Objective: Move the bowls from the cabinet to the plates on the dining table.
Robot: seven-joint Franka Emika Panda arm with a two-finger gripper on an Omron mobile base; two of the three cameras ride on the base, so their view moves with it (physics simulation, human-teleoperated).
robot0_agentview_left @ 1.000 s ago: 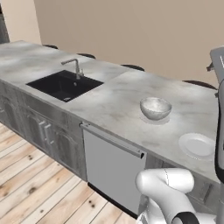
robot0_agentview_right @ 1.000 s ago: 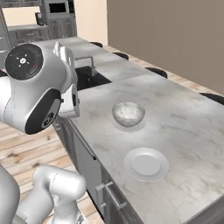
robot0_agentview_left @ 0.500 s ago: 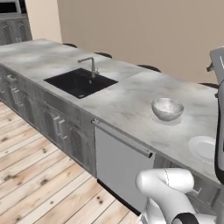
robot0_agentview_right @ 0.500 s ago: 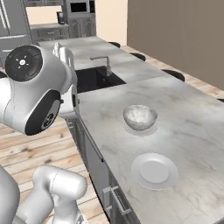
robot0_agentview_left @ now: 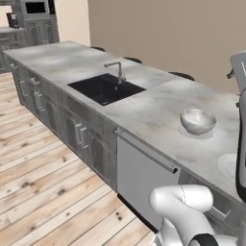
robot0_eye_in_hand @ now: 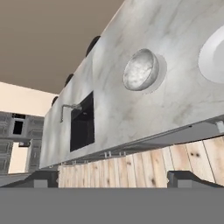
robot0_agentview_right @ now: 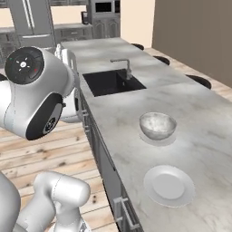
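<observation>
A pale marbled bowl (robot0_agentview_left: 197,120) (robot0_agentview_right: 157,125) (robot0_eye_in_hand: 140,70) sits on a plate (robot0_agentview_right: 156,140) (robot0_eye_in_hand: 162,72) on the marble dining table (robot0_agentview_left: 144,108) (robot0_agentview_right: 204,122) (robot0_eye_in_hand: 175,26). A second plate (robot0_agentview_right: 169,185) (robot0_agentview_left: 231,166) (robot0_eye_in_hand: 214,52) lies bare beside it, nearer the table's end. In the hand view my gripper (robot0_eye_in_hand: 116,179) is open with nothing between its fingertips (robot0_eye_in_hand: 43,179); it hangs off the table's front edge, over the wood floor, well apart from the bowl. The cabinet is in view.
A black sink (robot0_agentview_left: 105,89) (robot0_agentview_right: 113,81) (robot0_eye_in_hand: 82,124) with a faucet (robot0_agentview_left: 116,71) is set into the table past the bowl. Dark stools (robot0_agentview_left: 180,75) line the far side. Grey units with a black oven (robot0_agentview_left: 34,7) (robot0_agentview_right: 103,7) stand at the back.
The base has moved, so the whole scene has shifted across both base views and the far kitchen units have come into sight. The bowl still rests on its plate; the gripper stays open.
</observation>
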